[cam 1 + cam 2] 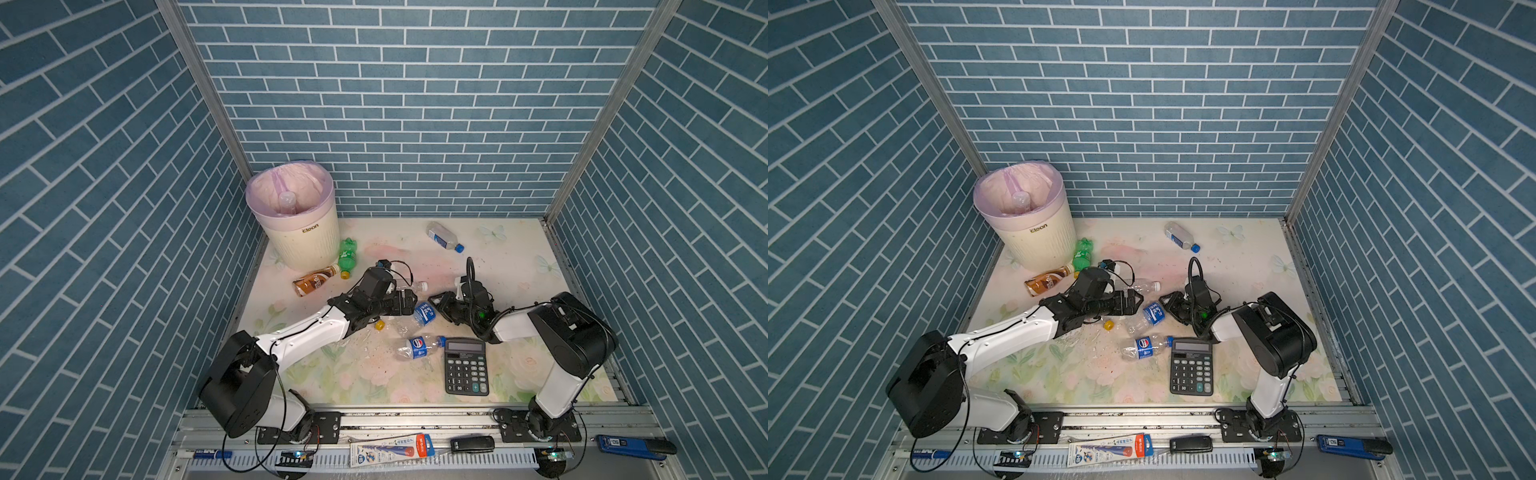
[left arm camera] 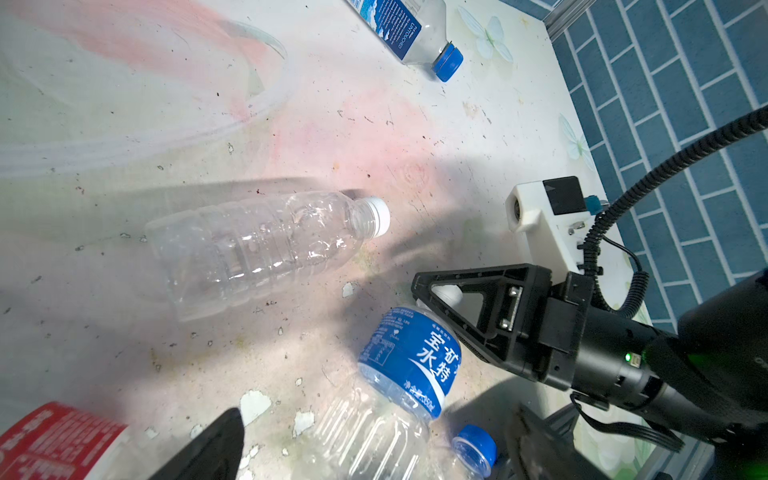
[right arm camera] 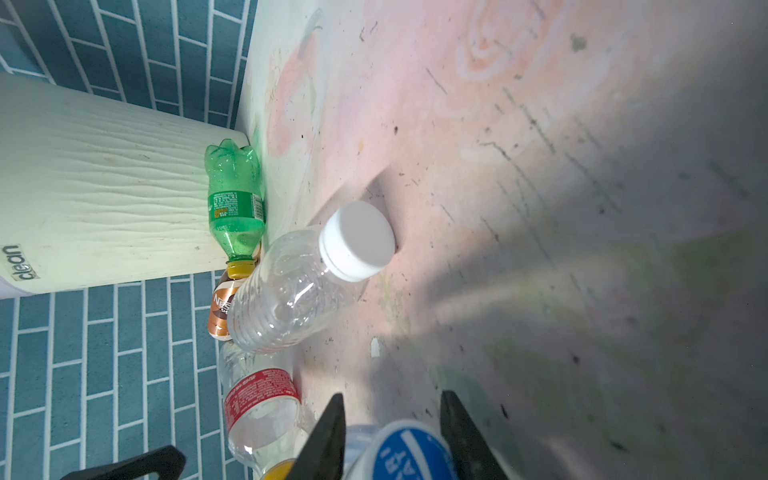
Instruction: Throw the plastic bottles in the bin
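my r gripper [image 3: 392, 411] has jaws pinched on the blue-label bottle [image 1: 424, 312]. l gripper [image 1: 411, 302] jaws wide apart, i see nothing in em.

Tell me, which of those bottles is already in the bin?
The clear bottle poking up inside the bin, against its pink liner; every other bottle is out on the table.

I read "clean" on the bin [image 1: 303, 245] | "NES…" on the brown bottle [image 1: 314, 281] | Pepsi logo on the crushed bottle [image 1: 417, 347] | "宝矿…水特" on the blue-label bottle [image 2: 411, 361] | "UNTOUCHED" on the far bottle [image 2: 390, 25] | calculator [image 1: 466, 372] keys too small for me.
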Controlling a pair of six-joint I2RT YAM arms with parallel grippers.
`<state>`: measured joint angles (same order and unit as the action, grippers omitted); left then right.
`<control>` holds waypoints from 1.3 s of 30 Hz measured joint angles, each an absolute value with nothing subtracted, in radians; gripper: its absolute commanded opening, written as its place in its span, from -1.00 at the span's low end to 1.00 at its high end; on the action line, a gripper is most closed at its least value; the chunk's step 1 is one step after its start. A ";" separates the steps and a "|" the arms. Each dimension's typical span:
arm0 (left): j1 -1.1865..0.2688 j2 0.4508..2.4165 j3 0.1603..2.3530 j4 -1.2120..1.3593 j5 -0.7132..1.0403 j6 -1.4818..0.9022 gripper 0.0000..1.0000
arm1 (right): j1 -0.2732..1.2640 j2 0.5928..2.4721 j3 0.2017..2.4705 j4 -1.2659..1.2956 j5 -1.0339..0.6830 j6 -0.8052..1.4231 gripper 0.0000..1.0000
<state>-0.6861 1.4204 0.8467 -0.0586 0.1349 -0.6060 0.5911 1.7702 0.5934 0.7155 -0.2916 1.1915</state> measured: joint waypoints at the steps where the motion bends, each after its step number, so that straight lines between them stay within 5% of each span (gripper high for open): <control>1: -0.686 1.420 0.847 -0.059 0.135 -0.606 0.99 | 0.591 1.774 0.593 0.722 -0.292 1.197 -0.38; 23: -0.686 1.420 0.847 -0.073 0.127 -0.600 0.99 | 0.593 1.784 0.601 0.729 -0.285 1.208 -0.53; 39: -0.686 1.381 1.000 -0.167 0.163 -0.417 0.99 | 0.560 1.615 0.861 0.397 -0.266 1.001 -0.62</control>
<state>-0.6861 1.3808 0.9997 -0.1673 0.1635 -0.4171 0.5602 1.6150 0.8612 0.3965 -0.2661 1.0008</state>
